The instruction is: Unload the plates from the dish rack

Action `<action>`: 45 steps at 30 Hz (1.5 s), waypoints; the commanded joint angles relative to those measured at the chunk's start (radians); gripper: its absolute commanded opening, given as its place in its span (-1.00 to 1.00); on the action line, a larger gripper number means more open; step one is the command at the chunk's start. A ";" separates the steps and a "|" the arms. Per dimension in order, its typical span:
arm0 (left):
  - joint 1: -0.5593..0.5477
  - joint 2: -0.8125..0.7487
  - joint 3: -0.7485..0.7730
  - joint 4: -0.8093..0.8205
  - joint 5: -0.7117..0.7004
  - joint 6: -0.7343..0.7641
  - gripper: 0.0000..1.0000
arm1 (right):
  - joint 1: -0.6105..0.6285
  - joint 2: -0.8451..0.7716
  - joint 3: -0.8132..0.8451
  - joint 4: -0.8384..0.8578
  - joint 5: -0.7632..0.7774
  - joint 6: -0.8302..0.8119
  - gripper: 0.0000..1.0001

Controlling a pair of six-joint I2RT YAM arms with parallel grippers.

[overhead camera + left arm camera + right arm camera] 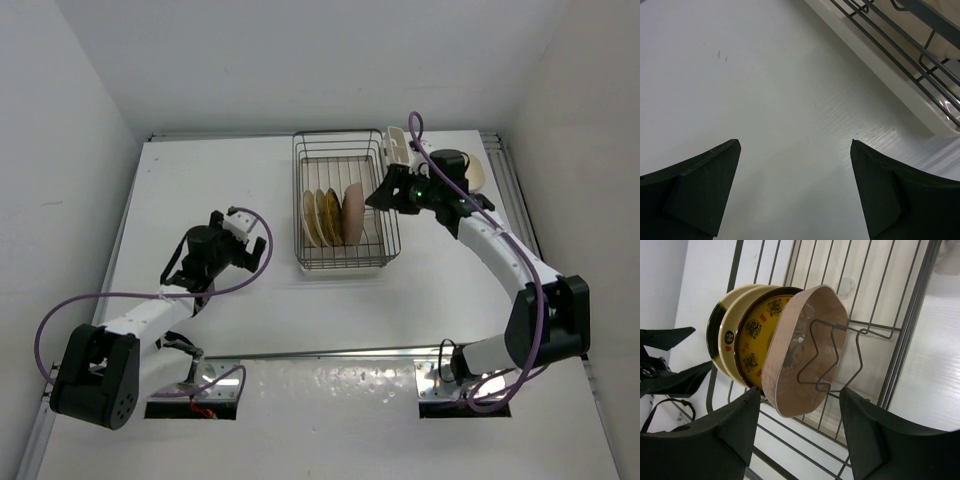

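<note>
The silver wire dish rack [298, 215] stands at the table's middle back. In it several plates stand on edge: a cream one [310, 217], a yellow-gold patterned one [330, 215] and a pinkish-beige rounded-square one [353, 212]. My right gripper [384, 196] is open at the rack's right side. In the right wrist view its jaws [799, 399] straddle the lower edge of the pinkish-beige plate [805, 350] without touching it; the yellow-gold plate [756, 335] and cream plate [722, 322] stand behind it. My left gripper [243, 243] is open and empty over bare table left of the rack.
A white cutlery cup [397, 145] hangs on the rack's far right corner. A beige dish [478, 172] lies on the table behind my right wrist. The rack's base and wires [920, 65] cross the upper right of the left wrist view. White walls enclose the table.
</note>
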 commanded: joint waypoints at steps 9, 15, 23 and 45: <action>-0.013 -0.018 -0.007 0.061 -0.007 -0.034 0.97 | 0.041 0.103 0.055 0.120 -0.120 0.042 -0.05; -0.011 -0.019 -0.009 0.061 -0.013 -0.036 0.98 | 0.052 0.185 0.090 0.163 -0.190 0.077 -0.19; -0.011 -0.014 -0.004 0.061 -0.016 -0.039 0.98 | 0.047 0.174 0.092 0.160 -0.204 0.074 -0.60; -0.013 -0.011 -0.003 0.057 -0.010 -0.034 0.98 | -0.011 0.118 0.141 0.272 -0.342 0.327 -1.00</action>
